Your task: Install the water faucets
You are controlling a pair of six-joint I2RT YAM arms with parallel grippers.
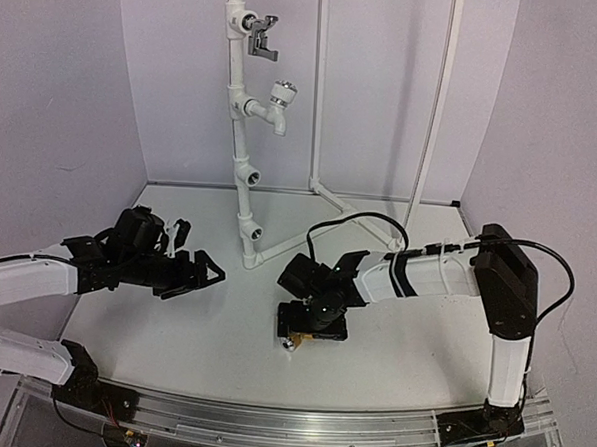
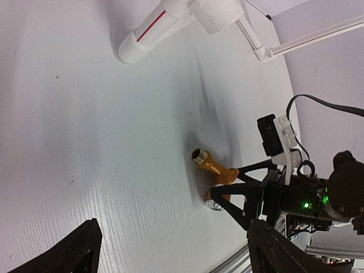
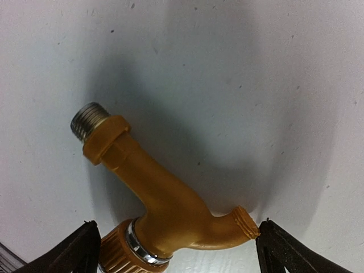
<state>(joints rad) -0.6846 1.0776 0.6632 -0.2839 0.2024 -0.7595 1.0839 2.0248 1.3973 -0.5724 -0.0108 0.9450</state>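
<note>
White pipe rack (image 1: 246, 171) upright on table (image 1: 152, 336); chrome tap (image 1: 263, 36) above white tap (image 1: 280, 100) (both mounted).

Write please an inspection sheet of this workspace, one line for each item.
Surface: white table, small dark specks.
Job's things: golden tap lying on its side on the table; pipe stand carries chrome tap and white tap, two lower sockets free.
Clutter: nothing seen.
Grippers: left gripper open, empty; right gripper open, fingers either side of the golden tap.
Cables: black cable loops above right arm.
Surroundings: pale walls.
</note>
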